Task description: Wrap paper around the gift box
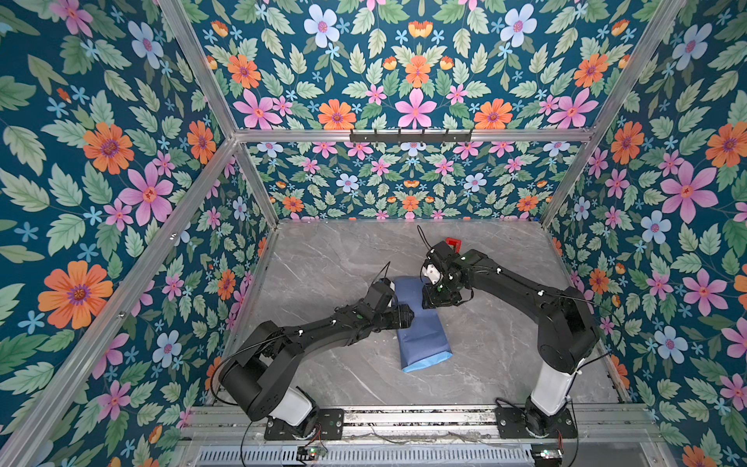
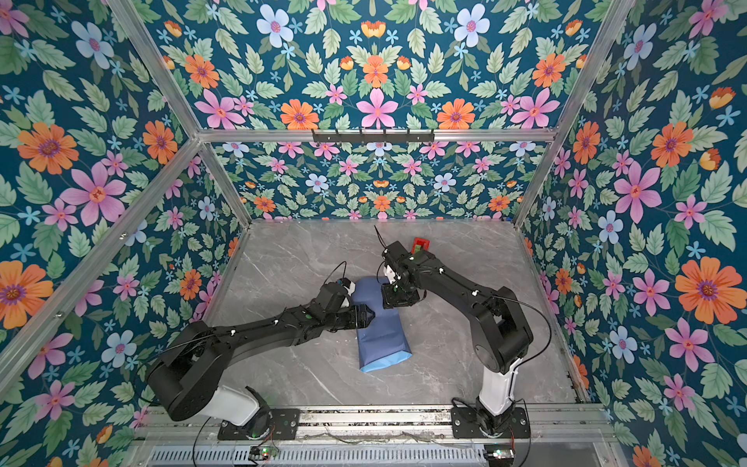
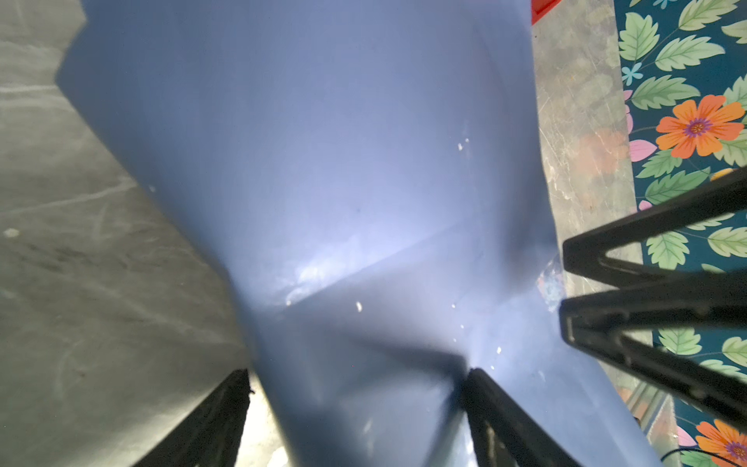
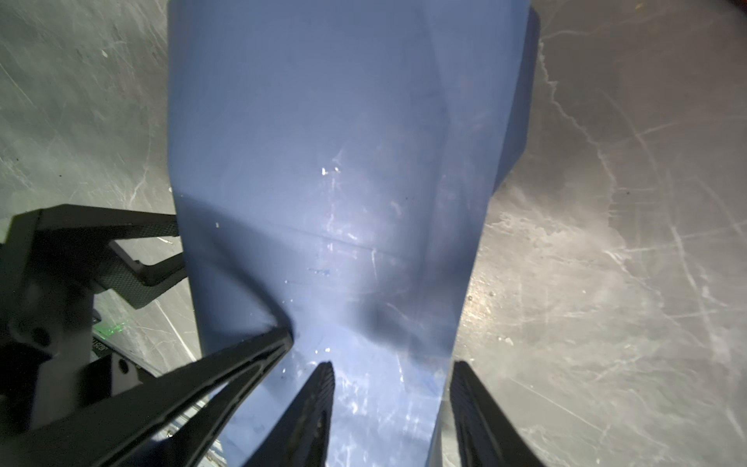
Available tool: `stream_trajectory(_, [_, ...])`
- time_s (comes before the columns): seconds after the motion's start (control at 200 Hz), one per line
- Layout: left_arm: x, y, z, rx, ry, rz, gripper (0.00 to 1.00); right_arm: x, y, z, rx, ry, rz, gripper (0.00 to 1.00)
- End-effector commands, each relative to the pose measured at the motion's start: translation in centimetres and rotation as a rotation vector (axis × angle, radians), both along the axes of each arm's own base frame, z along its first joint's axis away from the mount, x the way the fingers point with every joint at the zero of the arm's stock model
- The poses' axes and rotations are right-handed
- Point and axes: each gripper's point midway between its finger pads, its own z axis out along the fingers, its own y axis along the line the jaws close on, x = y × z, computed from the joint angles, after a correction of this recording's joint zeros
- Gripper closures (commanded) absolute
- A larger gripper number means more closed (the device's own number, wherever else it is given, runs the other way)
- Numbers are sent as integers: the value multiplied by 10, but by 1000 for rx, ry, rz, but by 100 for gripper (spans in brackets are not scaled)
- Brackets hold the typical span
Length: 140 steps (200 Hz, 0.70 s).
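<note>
Left gripper (image 3: 355, 371) straddled the paper (image 1: 422, 335), jaws wide; I couldn't tell whether it clamped. Right gripper (image 4: 392, 364) hung parted over it.

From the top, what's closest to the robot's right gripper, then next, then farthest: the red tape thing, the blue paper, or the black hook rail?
1. The paper, right at the right gripper.
2. The red tape dispenser, just behind it, partly hidden by the arm.
3. The black hook rail, high up at the back.

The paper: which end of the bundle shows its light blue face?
The end of the paper lowest in both top views: there a light blue strip shows, while the opposite end looks slate blue.
</note>
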Motion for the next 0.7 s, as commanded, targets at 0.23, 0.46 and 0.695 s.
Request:
stream_trajectory(0.23, [-25,45,-43,238,113,26,16,-3,-2,-9,-10,19,-13,52])
stream_trajectory(0.46, [-25,46,-42,240,111,26,16,-1,6,-12,26,28,-11,52])
stream_trajectory(0.695, [-25,46,-42,238,109,27,15,-4,11,-19,59,57,-17,52])
